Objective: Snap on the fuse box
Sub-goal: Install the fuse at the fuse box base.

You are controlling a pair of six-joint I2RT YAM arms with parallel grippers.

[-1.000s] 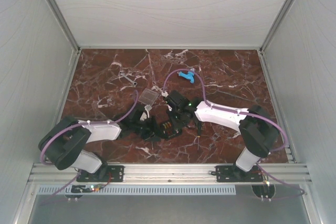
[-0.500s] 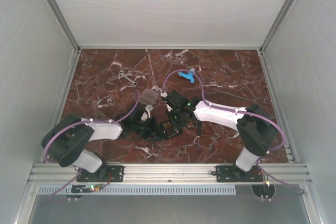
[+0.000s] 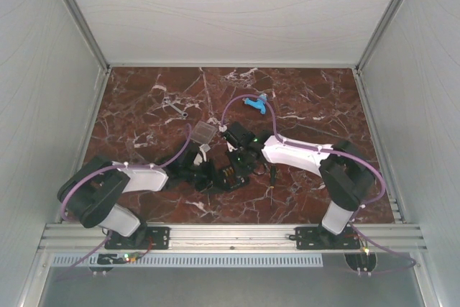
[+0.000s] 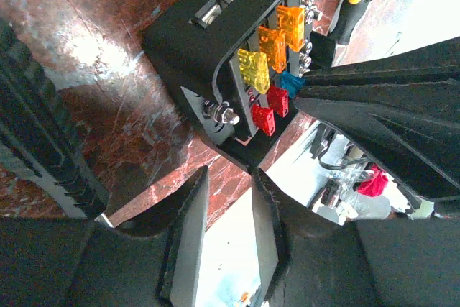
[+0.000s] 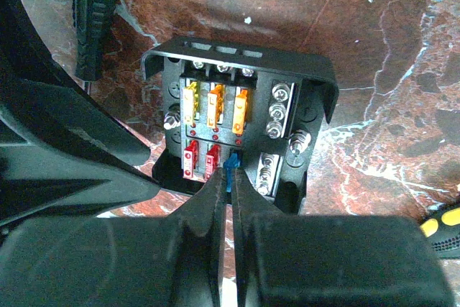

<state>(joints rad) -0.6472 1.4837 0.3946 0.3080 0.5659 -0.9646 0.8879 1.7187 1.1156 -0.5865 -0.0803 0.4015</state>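
The fuse box (image 5: pixel 237 124) is a black square tray holding yellow, orange and red fuses. It lies between both arms at the table's near middle (image 3: pixel 228 175). My right gripper (image 5: pixel 230 177) is shut on a small blue fuse (image 5: pixel 230 165) at the third slot of the box's near row. In the left wrist view the box (image 4: pixel 215 41) stands tilted, with its lower corner at the tips of my left gripper (image 4: pixel 226 177). That gripper's jaws stand apart with nothing between them. The clear square lid (image 3: pixel 203 132) lies on the table just beyond the box.
A blue plastic piece (image 3: pixel 254 105) and a small metal wrench (image 3: pixel 176 108) lie farther back. A black screwdriver handle (image 5: pixel 93 12) lies left of the box. A yellow-and-black screwdriver (image 5: pixel 444 226) lies to its right. Grey walls enclose the marble table (image 3: pixel 316 98).
My right arm has shifted a little to the left over the box, and my left arm has edged right toward it. The lid has not moved.
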